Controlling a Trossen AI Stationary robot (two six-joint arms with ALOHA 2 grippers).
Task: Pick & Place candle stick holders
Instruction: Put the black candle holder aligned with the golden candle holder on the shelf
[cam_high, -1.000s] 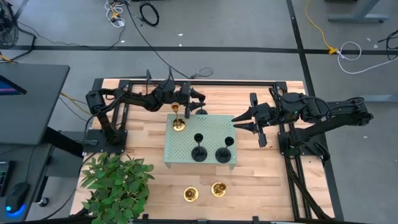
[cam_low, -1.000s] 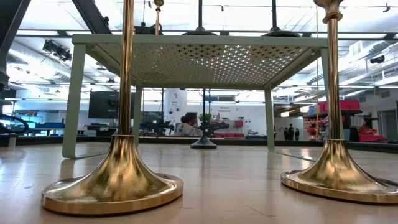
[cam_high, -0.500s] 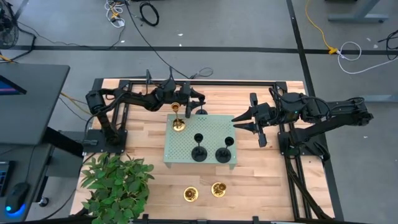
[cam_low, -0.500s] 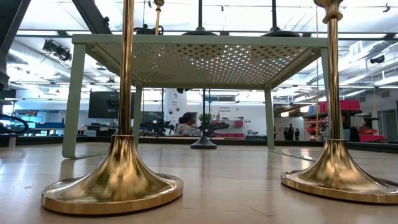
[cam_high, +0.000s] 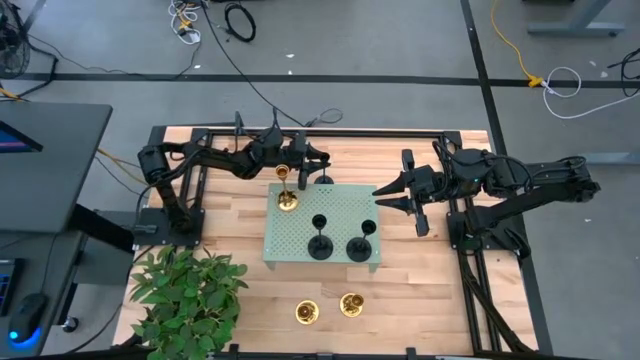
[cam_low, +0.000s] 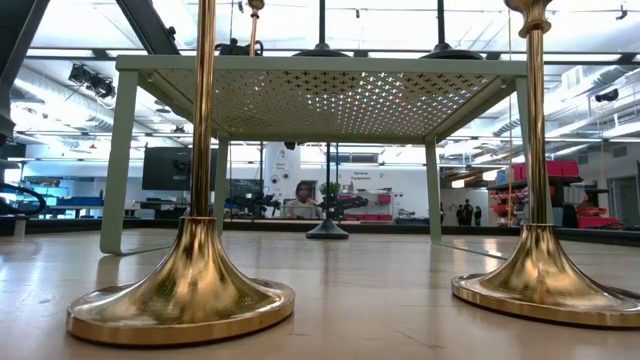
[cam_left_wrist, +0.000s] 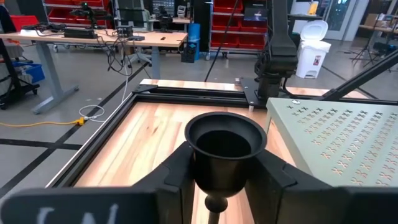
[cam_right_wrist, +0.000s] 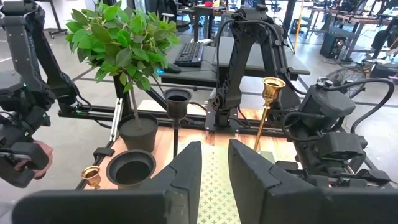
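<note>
The left gripper (cam_high: 318, 170) is at the far edge of the pale green tray (cam_high: 340, 205), and its two fingers (cam_left_wrist: 177, 171) stand on both sides of a black candle stick holder (cam_left_wrist: 224, 146), just under its cup. In the left wrist view the fingers seem to touch the cup, but I cannot tell if the grip is already firm. This black holder stands upright on the table, just beyond the far edge of the tray, so its long axis is vertical and the fingers meet it from the side. The tray surface is on the near side of it and higher than the table. I judge that the coming move must lift the holder straight up first and then bring it nearward over the tray edge.

A gold holder (cam_high: 286, 190) stands on the far left corner of the tray, close beside the left gripper. Two black holders (cam_high: 340, 238) stand on the near part of the tray. Two gold holders (cam_high: 329, 308) wait on the table, near side.

The right gripper (cam_high: 390, 196) hovers at the right edge of the tray, its fingers (cam_right_wrist: 186, 168) a little apart and holding nothing.
</note>
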